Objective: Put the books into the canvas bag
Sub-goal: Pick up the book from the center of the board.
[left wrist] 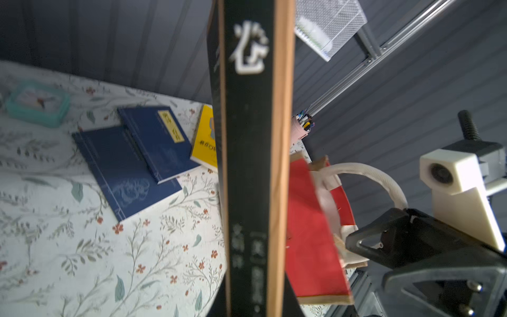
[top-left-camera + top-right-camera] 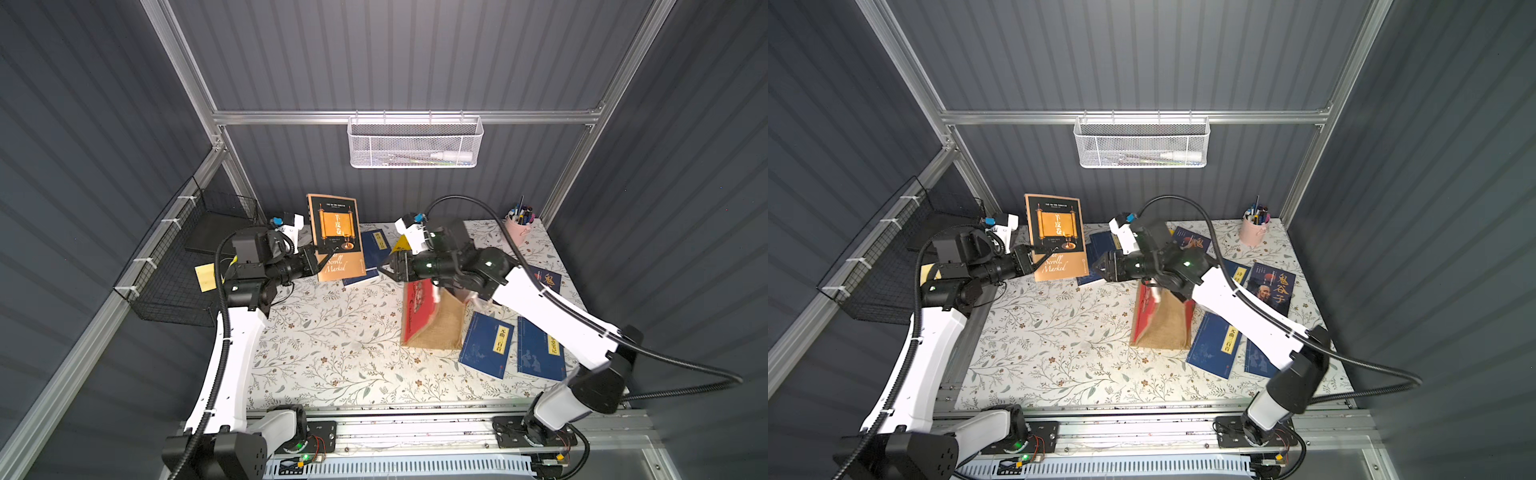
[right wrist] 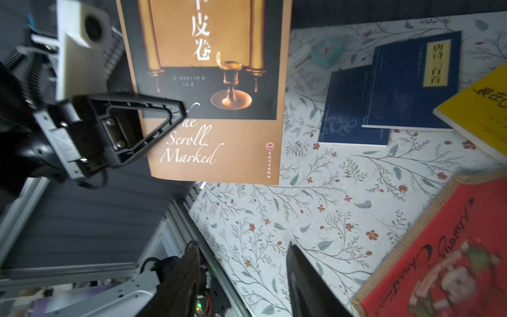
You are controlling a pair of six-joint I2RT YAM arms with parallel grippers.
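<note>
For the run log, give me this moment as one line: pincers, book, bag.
left pincer: shut on scroll book, upright in air | right pincer: open, by canvas bag top | navy books: lying outside bag

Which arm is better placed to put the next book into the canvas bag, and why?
The left arm: its jaws grip the Scroll Marked book, held upright above the table. The right arm has its jaws open, empty, beside the canvas bag.

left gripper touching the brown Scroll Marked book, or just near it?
Touching. The right wrist view shows the left gripper clamped on the edge of the brown book, holding it clear of the table.
</note>
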